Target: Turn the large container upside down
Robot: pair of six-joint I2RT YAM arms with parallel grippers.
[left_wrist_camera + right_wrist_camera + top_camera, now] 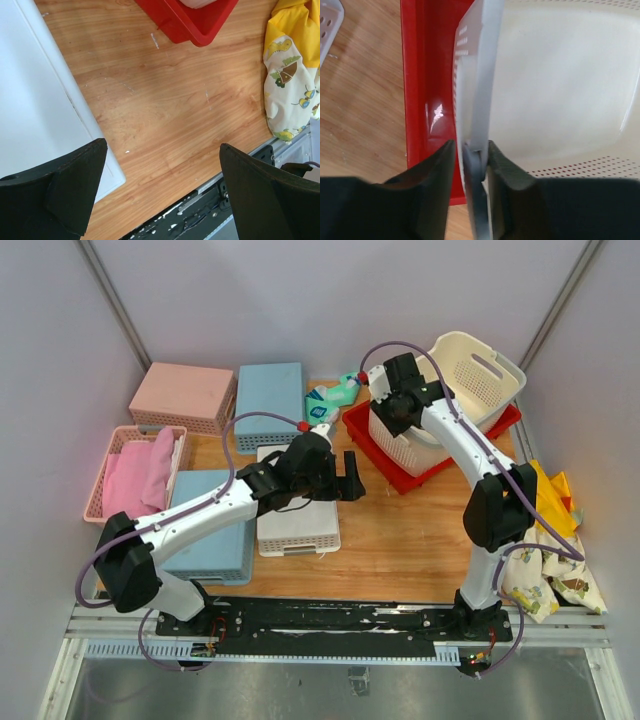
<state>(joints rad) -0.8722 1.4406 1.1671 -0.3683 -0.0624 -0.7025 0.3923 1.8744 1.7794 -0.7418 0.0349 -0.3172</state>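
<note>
The large container [470, 380] is a cream perforated basket that stands tilted in the red tray [430, 468] at the back right, its opening facing up and to the right. My right gripper [388, 418] is shut on the basket's near left wall. In the right wrist view the fingers [440, 170] pinch that thin wall [475, 100], with the smooth cream inside [560, 90] to the right. My left gripper [350, 480] is open and empty over the table's middle, apart from the basket. In the left wrist view it [162, 185] hangs over bare wood.
A smaller white basket [297, 515] lies upside down under the left arm. A pink box [185, 395], two blue boxes [270, 390], a pink basket with cloth [135, 470] and a teal soft bag or cloth stand left and back. Yellow printed cloth [550, 540] lies at the right edge.
</note>
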